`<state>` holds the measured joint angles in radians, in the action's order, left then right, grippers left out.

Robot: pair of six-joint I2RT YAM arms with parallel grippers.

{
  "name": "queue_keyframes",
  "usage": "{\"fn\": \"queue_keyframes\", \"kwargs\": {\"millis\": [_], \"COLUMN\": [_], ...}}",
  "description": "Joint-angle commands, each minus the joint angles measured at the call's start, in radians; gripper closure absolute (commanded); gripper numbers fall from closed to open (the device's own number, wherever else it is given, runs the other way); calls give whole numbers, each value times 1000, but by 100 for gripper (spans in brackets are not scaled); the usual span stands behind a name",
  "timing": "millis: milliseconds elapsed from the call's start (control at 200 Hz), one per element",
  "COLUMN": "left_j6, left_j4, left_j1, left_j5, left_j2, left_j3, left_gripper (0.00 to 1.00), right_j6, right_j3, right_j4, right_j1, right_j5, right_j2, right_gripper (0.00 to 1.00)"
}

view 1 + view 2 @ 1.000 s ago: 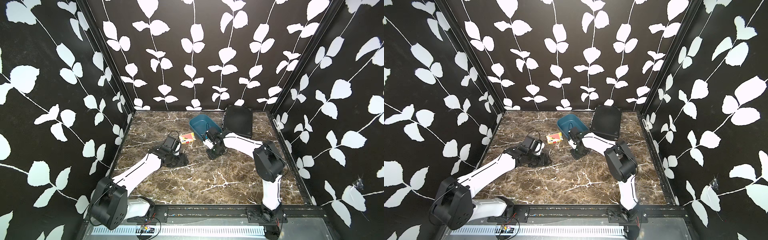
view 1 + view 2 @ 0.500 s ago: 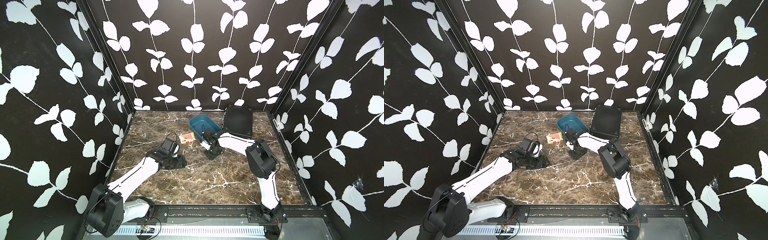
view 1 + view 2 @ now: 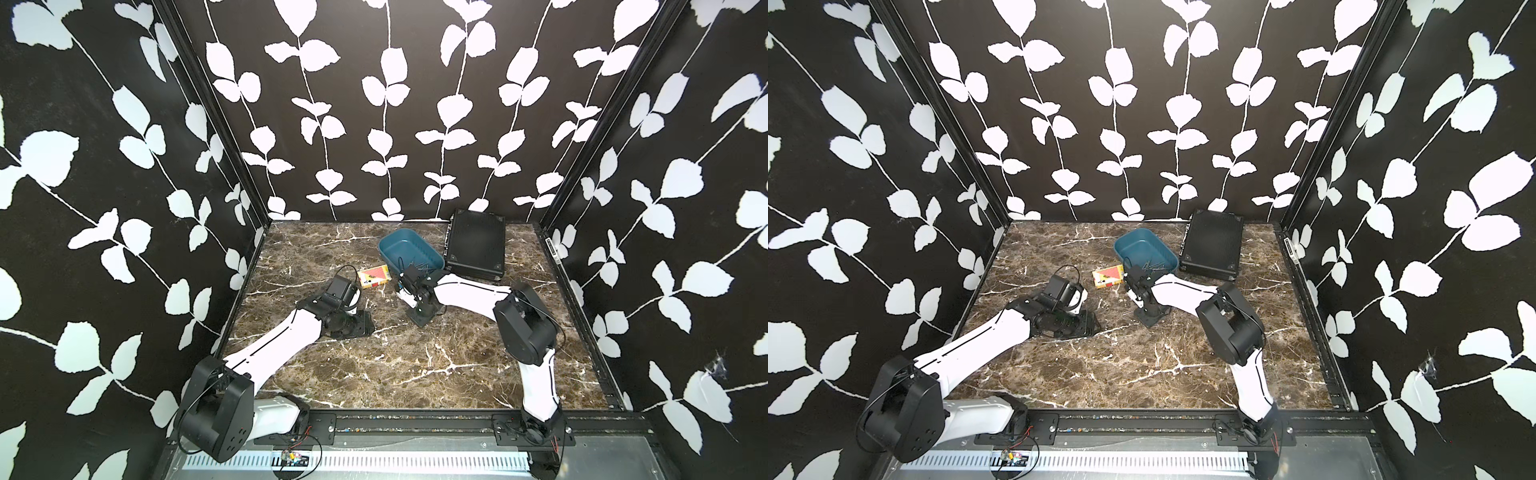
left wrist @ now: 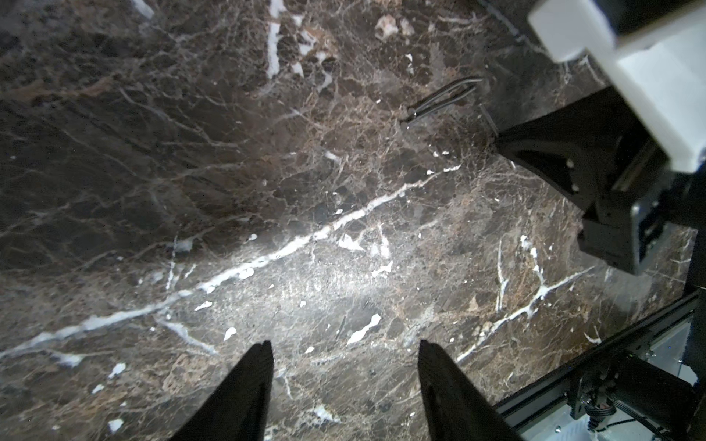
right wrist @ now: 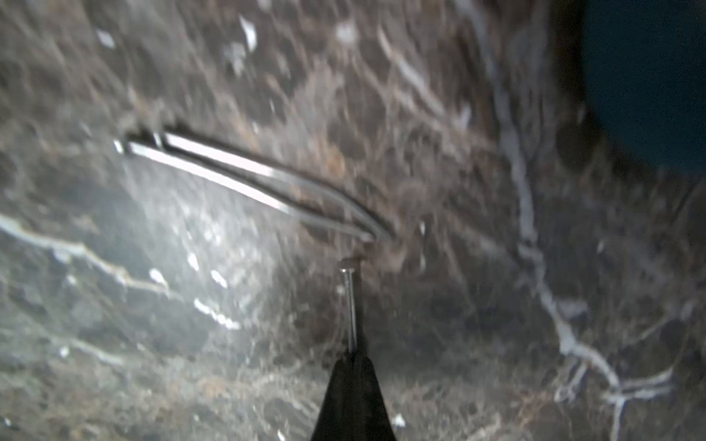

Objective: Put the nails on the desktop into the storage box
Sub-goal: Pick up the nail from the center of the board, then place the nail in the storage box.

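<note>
In the right wrist view my right gripper (image 5: 353, 355) is shut on one thin silvery nail (image 5: 349, 309), which sticks out past the fingertips over the brown marble desktop (image 5: 153, 267). Two more nails (image 5: 244, 177) lie side by side on the desktop just beyond it. The teal storage box (image 3: 409, 251) stands behind the right gripper (image 3: 419, 318) with a few nails (image 3: 1152, 266) in its near corner. My left gripper (image 4: 344, 345) is open and empty, low over the desktop, left of the right gripper. The left wrist view shows the lying nails (image 4: 443, 99) beside the right gripper's fingers (image 4: 554, 152).
A black ribbed case (image 3: 476, 245) lies right of the storage box at the back. A small yellow-and-red card box (image 3: 374, 276) sits on the desktop between the two grippers. Black leaf-patterned walls enclose three sides, and a metal rail (image 3: 415, 424) runs along the front.
My right gripper has gone from partly open to shut, with a nail now pinched between its fingertips. The left arm has drawn back slightly.
</note>
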<state>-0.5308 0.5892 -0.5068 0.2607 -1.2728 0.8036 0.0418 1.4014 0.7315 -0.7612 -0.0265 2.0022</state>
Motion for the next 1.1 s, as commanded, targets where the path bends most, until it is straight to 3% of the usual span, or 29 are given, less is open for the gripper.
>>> {"fn": "queue_keyframes", "kwargs": {"millis": [0,130,290,445,525,605,840,980,1095], "left_j6": [-5,-18,-25,-47,-57,-60,-41,-9,17], "left_j4": [-9,-17,1,10,10,22,34,27,38], "left_j1": [9,9,8,8,8,8,9,8,8], "left_j5": [11,17,9,-1,-2,-4,-8,4,1], "left_j2": [6,12,45,109,139,162,171,111,60], "left_j3": [16,17,18,-11,-30,-41,-36,0,43], "left_gripper": [37,37,37,37,37,37,37,37,37], "right_j6": [73,150,297,625,820,932,1018,994,809], "right_j3": [-74,-29,90,52,23,49,166,138,135], "right_j4": [98,76,3,-259,-422,-509,-535,-505,-368], "right_j1": [-1,7,63,203,263,296,324,322,301], "right_j5": [38,146,292,419,437,423,359,336,302], "right_j2": [-98,-200,-221,-228,-197,-137,53,28,-54], "right_gripper": [100,100,100,100,100,100,100,72,68]}}
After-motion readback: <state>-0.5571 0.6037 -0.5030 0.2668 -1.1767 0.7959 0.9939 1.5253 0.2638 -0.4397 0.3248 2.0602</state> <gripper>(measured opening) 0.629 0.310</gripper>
